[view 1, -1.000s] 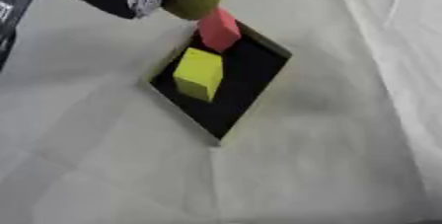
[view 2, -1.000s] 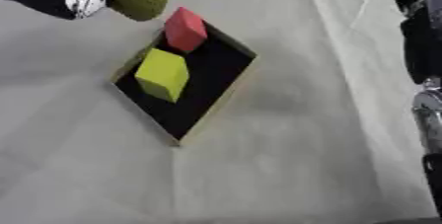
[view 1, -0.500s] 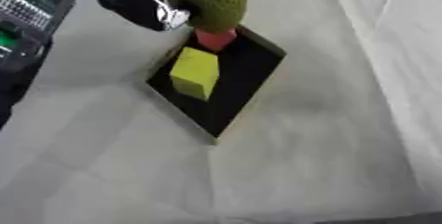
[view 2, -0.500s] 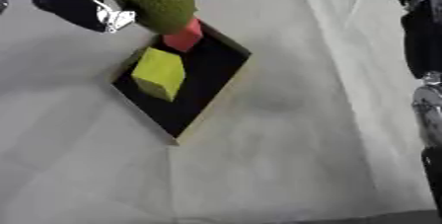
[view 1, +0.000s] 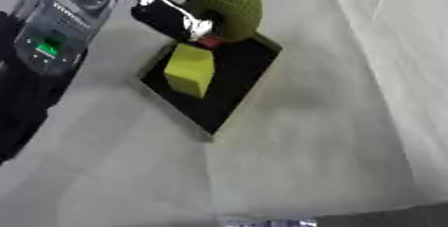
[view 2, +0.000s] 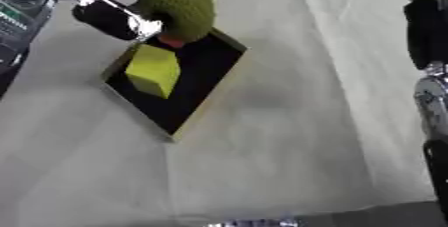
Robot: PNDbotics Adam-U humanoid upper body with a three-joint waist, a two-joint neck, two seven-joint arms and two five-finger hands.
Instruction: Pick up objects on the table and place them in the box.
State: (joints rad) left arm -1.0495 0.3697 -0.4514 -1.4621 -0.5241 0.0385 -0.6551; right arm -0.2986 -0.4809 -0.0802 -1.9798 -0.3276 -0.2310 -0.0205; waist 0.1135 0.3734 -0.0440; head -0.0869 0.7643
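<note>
A black shallow box (view 1: 238,85) lies askew on the white cloth. Inside it stands a yellow block (view 1: 190,69). At the box's far corner only a sliver of a red block (view 1: 210,42) shows. Just above that corner my left hand (view 1: 171,17) is shut on a green, rough, rounded object (view 1: 229,2), which covers most of the red block. Whether the green object touches the box I cannot tell. My right hand (view 2: 427,26) shows only as black and silver parts along the right edge of the right eye view.
My left forearm, with a grey panel and a green light (view 1: 51,35), fills the upper left. The white cloth (view 1: 315,161) spreads wrinkled to the right and front of the box. The table's front edge (view 1: 262,221) runs along the bottom.
My left hand has carried the green object to the right and down, over the box's far corner, hiding most of the red block. The view has also shifted.
</note>
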